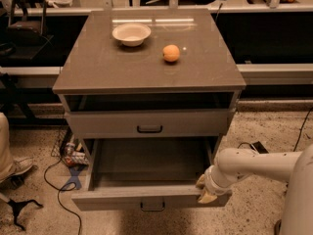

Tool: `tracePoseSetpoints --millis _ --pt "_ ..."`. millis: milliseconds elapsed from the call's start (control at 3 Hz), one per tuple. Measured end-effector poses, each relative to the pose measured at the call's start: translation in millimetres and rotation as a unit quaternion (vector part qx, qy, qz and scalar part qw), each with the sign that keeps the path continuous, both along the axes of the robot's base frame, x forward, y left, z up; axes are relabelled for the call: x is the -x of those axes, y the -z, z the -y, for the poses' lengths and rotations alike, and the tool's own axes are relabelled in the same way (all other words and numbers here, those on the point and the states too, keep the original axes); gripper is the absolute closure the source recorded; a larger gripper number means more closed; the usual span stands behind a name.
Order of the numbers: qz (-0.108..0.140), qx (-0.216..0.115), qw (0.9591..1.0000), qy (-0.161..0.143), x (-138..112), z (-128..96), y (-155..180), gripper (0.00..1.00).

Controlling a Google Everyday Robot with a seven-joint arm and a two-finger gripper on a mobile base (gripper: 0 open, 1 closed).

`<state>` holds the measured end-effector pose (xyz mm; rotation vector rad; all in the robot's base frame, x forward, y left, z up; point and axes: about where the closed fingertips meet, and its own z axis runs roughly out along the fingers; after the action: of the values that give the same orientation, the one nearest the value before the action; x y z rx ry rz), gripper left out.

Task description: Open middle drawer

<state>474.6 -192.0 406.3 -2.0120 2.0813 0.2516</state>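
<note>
The grey cabinet point(146, 72) stands in the middle of the camera view. Its top drawer point(98, 124) is closed, with a small black bar handle point(149, 129). The middle drawer point(146, 160) below it is pulled far out, and its inside looks empty. Its flat front panel point(112, 199) carries a black handle point(152, 207). My gripper point(204, 190) is at the right front corner of this drawer, against the front panel's right end. My white arm point(259, 165) reaches in from the right. The lowest drawer is hidden under the open one.
A white bowl point(131, 34) and an orange point(171, 53) sit on the cabinet top. Cables and small clutter point(71, 153) lie on the floor at the left. A person's shoe point(17, 168) is at the far left. A dark counter runs behind the cabinet.
</note>
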Motion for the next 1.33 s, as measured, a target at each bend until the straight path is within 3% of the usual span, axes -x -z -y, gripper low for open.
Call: tracePoseSetpoints --millis 1000,1333 --pt "0.0 0.0 1.0 0.0 0.1 0.0 0.0 1.0" --pt "0.0 0.0 1.0 0.0 0.1 0.0 0.0 0.82"
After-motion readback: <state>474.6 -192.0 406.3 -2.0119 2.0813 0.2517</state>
